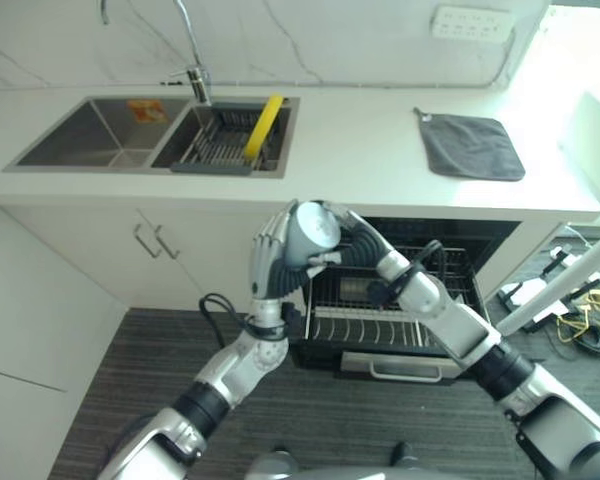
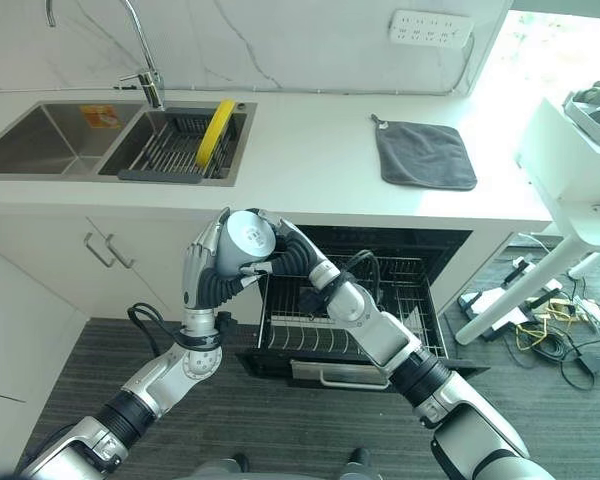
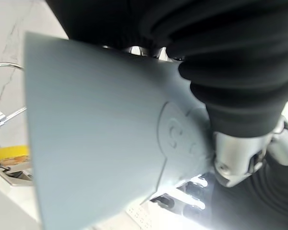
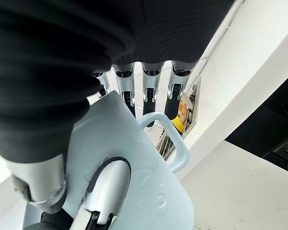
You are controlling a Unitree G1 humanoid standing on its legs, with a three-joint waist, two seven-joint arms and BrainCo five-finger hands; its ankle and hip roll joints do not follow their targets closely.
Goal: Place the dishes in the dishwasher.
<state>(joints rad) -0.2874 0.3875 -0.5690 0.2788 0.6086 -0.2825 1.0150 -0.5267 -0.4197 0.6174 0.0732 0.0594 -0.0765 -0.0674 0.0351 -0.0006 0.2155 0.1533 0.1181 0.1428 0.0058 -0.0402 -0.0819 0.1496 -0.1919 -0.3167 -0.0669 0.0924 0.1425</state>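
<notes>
Cup: a pale blue-grey cup (image 2: 247, 236) with a loop handle is held in the air between both hands, in front of the counter edge and above the left end of the open dishwasher; its base is turned toward the head camera
Left hand: the left hand (image 1: 272, 262) is raised upright at the cup's left side, its fingers curled round the cup wall
Right hand: the right hand (image 2: 286, 247) is set against the cup's right side; in the right wrist view its thumb (image 4: 105, 189) is pressed on the cup body and its fingers (image 4: 151, 93) are hooked over the far side by the handle, so the cup is clamped
Dishwasher: the dishwasher (image 1: 450, 235) under the counter is open, and its wire rack (image 1: 385, 325) is drawn out below the hands
Sink: a double sink (image 1: 55, 148) is set in the white counter (image 1: 360, 140); a yellow plate (image 1: 263, 126) is stood on edge in the dark drainer rack (image 1: 210, 145) of the right basin, under the tap (image 1: 192, 50)
Cloth: a grey cloth (image 1: 472, 146) is laid flat on the counter, well to the right of the sink
</notes>
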